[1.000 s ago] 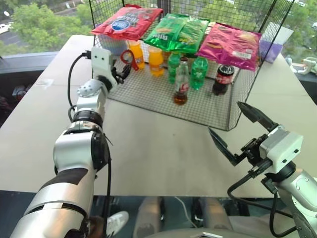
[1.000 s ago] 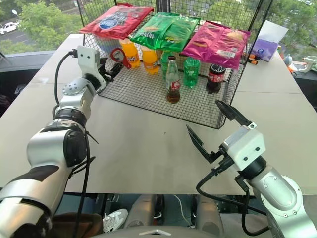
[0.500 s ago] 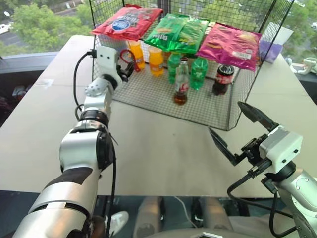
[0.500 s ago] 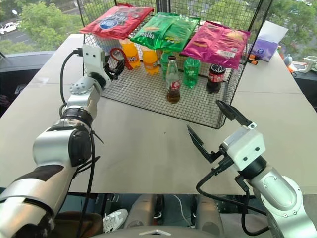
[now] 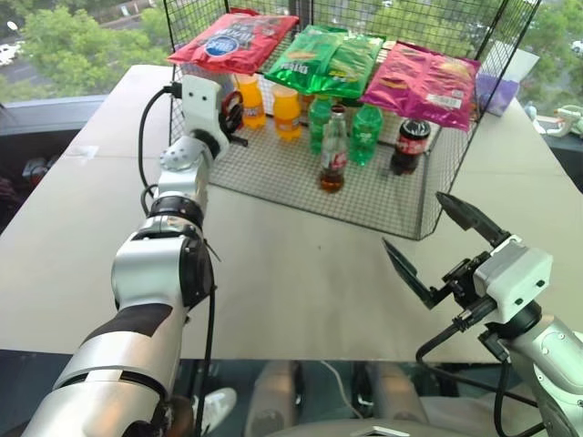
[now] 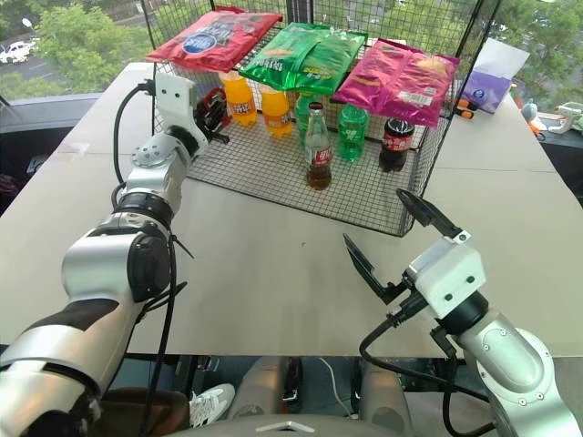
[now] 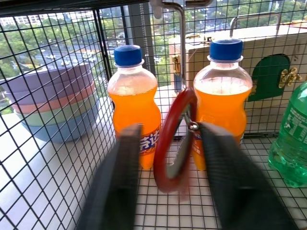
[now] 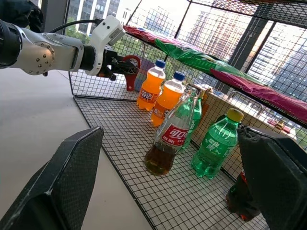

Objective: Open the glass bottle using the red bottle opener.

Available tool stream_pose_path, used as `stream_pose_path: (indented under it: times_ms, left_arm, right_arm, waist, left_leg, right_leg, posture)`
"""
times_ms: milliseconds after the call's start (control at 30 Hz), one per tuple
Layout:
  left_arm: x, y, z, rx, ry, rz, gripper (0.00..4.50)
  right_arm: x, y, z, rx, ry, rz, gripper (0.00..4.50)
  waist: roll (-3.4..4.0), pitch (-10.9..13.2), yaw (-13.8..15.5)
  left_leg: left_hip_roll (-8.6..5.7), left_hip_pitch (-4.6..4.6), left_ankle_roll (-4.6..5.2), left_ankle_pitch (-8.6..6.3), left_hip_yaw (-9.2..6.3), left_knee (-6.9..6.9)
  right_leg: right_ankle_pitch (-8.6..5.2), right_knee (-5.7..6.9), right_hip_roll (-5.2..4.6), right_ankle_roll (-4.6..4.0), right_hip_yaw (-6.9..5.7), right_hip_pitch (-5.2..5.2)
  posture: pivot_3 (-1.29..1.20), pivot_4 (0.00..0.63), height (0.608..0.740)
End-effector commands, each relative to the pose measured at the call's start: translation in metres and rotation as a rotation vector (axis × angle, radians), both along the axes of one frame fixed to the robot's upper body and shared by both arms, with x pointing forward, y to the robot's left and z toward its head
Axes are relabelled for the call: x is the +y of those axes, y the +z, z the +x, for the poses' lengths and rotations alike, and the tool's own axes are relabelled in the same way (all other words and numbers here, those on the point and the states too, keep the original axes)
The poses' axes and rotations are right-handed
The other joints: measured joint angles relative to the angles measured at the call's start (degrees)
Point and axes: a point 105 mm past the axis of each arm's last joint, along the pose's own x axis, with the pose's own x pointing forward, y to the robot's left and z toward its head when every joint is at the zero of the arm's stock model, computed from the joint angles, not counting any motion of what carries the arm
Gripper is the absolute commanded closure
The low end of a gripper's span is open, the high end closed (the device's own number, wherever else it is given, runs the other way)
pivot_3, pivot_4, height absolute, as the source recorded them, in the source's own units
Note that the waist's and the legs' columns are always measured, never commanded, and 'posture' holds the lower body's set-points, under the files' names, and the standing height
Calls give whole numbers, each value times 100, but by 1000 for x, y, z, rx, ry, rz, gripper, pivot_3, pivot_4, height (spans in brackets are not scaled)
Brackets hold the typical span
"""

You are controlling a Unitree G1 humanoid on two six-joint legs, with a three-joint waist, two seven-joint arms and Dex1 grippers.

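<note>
Glass bottle (image 5: 333, 150) is standing upright on the wire floor of the mesh rack (image 5: 301, 177), near its front edge, with dark cola sitting in its lower part and its small cap on. Behind it, 2 green bottles (image 5: 366, 133) are standing, and a squat dark cola bottle (image 5: 409, 146) is standing to its right. 2 orange soda bottles (image 7: 134, 106) are standing at the left of the rack, and 3 snack bags (image 5: 328, 59) are lying on the shelf above.

Red bottle opener (image 7: 173, 139) is hanging from a metal hook (image 7: 182, 43) just in front of the orange bottles. Left gripper (image 7: 170, 143) is reaching into the rack with its fingers (image 7: 120, 177) flanking the opener's ring; whether they are pinching it cannot be told.

Right gripper (image 5: 444, 244) is hovering over the table (image 5: 291, 264), well apart from the rack, with its fingers spread wide and nothing between them.
</note>
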Motion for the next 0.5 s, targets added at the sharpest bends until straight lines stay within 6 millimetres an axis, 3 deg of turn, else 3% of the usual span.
stream_pose_path:
  times_ms: [33, 500]
  left_arm:
    - [0, 24, -1, -71, -9, 1, 4371]
    - [10, 21, -9, -59, -90, -29, 4371]
  right_arm:
    - [3, 12, -8, -61, 14, 14, 0]
    - [5, 13, -7, -59, 19, 11, 0]
  waist:
    - [-1, -1, -6]
    - [-2, -1, -8]
  left_leg:
    - [0, 0, 0, 0, 1, 0]
    - [1, 0, 0, 0, 2, 0]
  right_leg:
    - [0, 0, 0, 0, 1, 0]
    - [0, 2, 0, 0, 2, -3]
  posture:
    - [0, 150, 728]
    - [0, 150, 728]
